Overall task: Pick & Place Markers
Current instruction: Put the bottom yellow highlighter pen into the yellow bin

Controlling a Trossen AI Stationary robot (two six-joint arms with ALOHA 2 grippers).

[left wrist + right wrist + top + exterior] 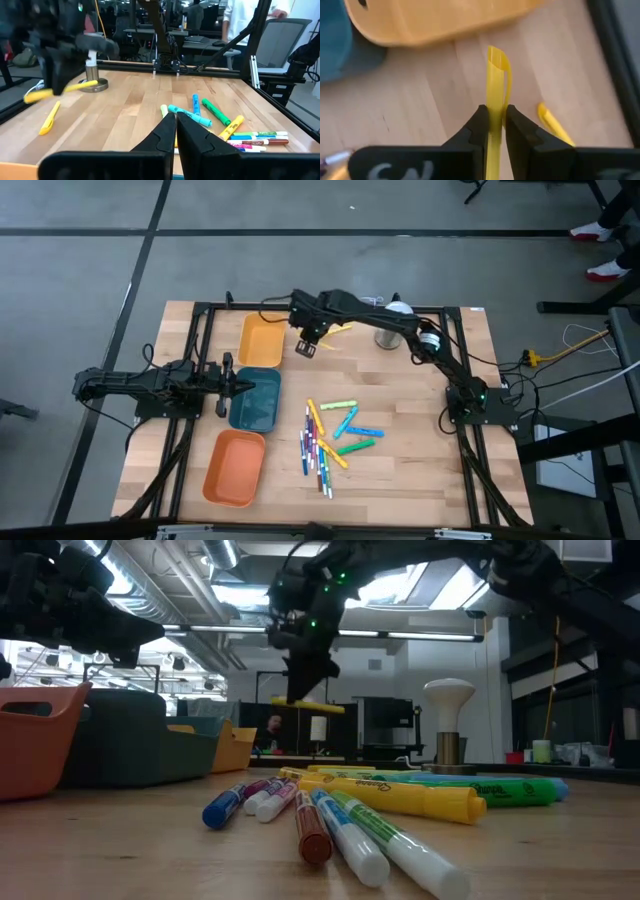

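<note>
Several markers (330, 438) in yellow, green, light blue, red and purple lie in a loose pile on the wooden table, right of the trays. My right gripper (307, 346) hangs above the table just right of the yellow tray (262, 340), shut on a yellow marker (496, 75). Another yellow marker (340, 330) lies flat on the table beside it. My left gripper (176, 119) is shut and empty, at the left edge of the dark blue tray (255, 402). My right gripper pinches the yellow marker near the middle of its barrel (495, 102) between its two fingers. The fingers come from above, pointing down, and lie across the marker. The marker (308, 705) hangs about level, lifted clear of the table.
An orange tray (235, 468) lies at the near left. A metal stand with a white knob (392, 332) stands at the far side of the table. A black frame rail (330, 308) runs round the table. People sit in the room behind.
</note>
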